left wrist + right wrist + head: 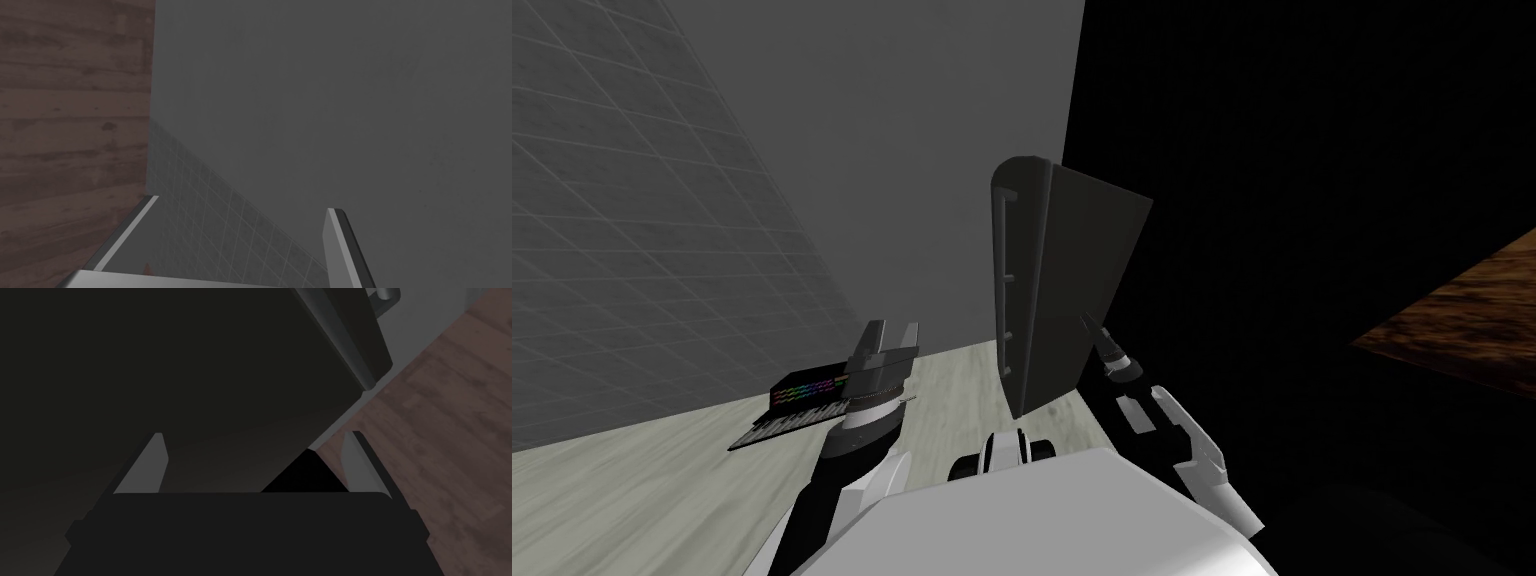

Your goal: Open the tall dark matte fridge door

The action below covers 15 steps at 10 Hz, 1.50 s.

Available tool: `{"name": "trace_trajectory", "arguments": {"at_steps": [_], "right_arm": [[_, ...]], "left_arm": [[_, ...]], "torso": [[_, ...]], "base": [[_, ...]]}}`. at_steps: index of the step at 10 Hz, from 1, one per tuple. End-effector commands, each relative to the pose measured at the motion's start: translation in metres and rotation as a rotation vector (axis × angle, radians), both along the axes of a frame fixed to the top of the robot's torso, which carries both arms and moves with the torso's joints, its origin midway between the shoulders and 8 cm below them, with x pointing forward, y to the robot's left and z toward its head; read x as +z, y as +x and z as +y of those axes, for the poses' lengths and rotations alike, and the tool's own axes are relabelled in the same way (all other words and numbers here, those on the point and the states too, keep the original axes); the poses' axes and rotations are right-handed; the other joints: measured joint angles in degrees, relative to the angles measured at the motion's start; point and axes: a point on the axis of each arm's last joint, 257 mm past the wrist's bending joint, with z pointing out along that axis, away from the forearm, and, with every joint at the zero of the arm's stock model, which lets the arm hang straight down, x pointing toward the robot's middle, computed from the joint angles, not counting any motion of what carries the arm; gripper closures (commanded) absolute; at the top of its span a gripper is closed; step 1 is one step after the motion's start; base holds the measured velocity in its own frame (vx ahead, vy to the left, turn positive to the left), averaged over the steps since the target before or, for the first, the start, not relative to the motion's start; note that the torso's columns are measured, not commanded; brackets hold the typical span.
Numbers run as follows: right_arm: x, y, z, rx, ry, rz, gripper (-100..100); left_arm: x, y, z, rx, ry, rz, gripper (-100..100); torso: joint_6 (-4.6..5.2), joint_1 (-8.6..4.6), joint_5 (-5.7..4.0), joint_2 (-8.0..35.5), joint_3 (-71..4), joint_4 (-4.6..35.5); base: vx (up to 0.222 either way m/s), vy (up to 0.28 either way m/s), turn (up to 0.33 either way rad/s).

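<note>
Centrally, tall dark fridge [1072, 270] on pale floor [662, 480] against grey wall [912, 150]. Door face with long vertical handle [1005, 280] turned leftward, probably shut, though seam hard to read. Right gripper [255, 435] low beside fridge's plain side, fingers apart, holding nothing. Left gripper [893, 328] well apart from handle, fingers spread, empty. Dark keyboard-like slab with rainbow strip [797, 400] on floor near left gripper.

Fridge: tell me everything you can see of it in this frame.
The fridge is a tall, dark, matte box with rounded front edges, standing on the pale floor beside a grey wall. A long bar handle runs down its narrow front face. The right gripper, fingers open, is close against its broad side; contact cannot be told.
</note>
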Motion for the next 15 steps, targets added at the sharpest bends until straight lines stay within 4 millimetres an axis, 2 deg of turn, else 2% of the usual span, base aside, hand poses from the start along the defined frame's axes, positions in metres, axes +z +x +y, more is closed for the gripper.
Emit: {"name": "trace_trajectory", "arguments": {"at_steps": [1,6,9,11,12,13,14,15], "right_arm": [[-0.003,0.006,-0.006,-0.015,-0.115,-0.002,-100],[-0.004,0.016,-0.013,-0.024,-0.311,-0.007,-100],[-0.003,0.026,-0.028,-0.058,-0.458,-0.022,-100],[-0.002,0.027,-0.026,-0.044,-0.496,-0.021,-100],[0.0,0.033,-0.034,-0.066,-0.565,-0.031,-100],[0.001,0.033,-0.033,-0.057,-0.59,-0.031,-100],[0.003,0.039,-0.043,-0.083,-0.652,-0.042,-100],[0.005,0.04,-0.041,-0.073,-0.682,-0.043,-100]], "left_arm": [[0.0,0.0,0.0,0.0,0.0,0.0,0],[0.0,0.0,0.0,0.0,0.0,0.0,0],[0.0,0.0,0.0,0.0,0.0,0.0,0],[0.0,0.0,0.0,0.0,0.0,0.0,0],[0.0,0.0,0.0,0.0,0.0,0.0,0],[0.0,0.0,0.0,0.0,0.0,0.0,0],[0.0,0.0,0.0,0.0,0.0,0.0,0],[0.0,0.0,0.0,0.0,0.0,0.0,0]], "torso": [[0.0,-0.04,-0.01,0.0,0.0,0.0],[0.0,0.0,0.0,0.0,0.0,0.0],[0.0,-0.01,0.01,0.0,0.0,0.0],[0.0,-0.03,0.0,0.0,0.0,0.0],[0.01,-0.12,-0.03,0.0,0.0,0.0],[0.01,-0.05,-0.02,0.0,0.0,0.0],[0.0,0.0,0.0,0.0,0.0,0.0],[-0.01,0.09,0.03,0.0,0.0,0.0]], "base": [[0.022,0.075,0.001],[0.008,0.067,-0.001],[0.019,0.075,0.0],[0.009,0.051,-0.001],[0.012,0.049,0.003],[0.01,0.055,-0.004],[0.007,0.08,0.0],[0.008,0.072,0.0]]}}
